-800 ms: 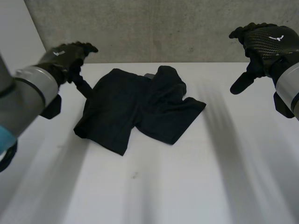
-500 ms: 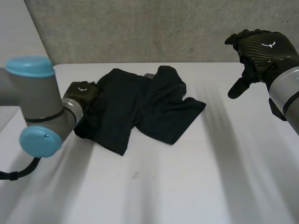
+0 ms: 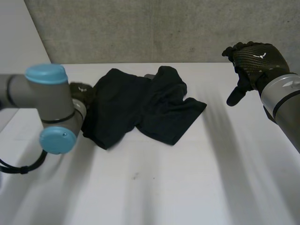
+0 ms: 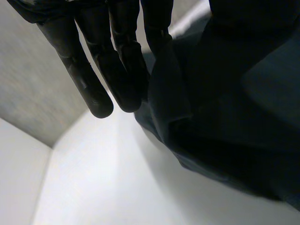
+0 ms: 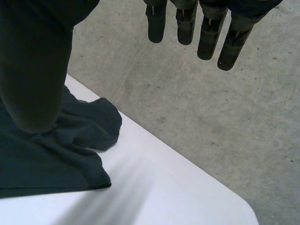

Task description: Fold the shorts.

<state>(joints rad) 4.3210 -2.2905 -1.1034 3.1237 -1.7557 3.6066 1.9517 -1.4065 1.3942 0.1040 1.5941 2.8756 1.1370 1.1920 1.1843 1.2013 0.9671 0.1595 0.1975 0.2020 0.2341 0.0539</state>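
Shorts (image 3: 145, 110) lie crumpled on the table (image 3: 187, 187), far centre. Left hand (image 3: 80, 91) is at their left edge, its straight fingers (image 4: 93, 79) pinching the raised cloth. Right hand (image 3: 253, 61) is released, fingers relaxed, raised well apart from the shorts.

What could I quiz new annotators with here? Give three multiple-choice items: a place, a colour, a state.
1. The left hand is: A) at the shorts' left edge B) on their middle C) far from them.
2. The shorts are: A) white B) black C) red.
3. The right hand is: A) shut on the shorts B) pressing them C) open, apart from them.
1A: it sits at that edge. 2B: dark against the white table. 3C: straight fingers, clear of the cloth.
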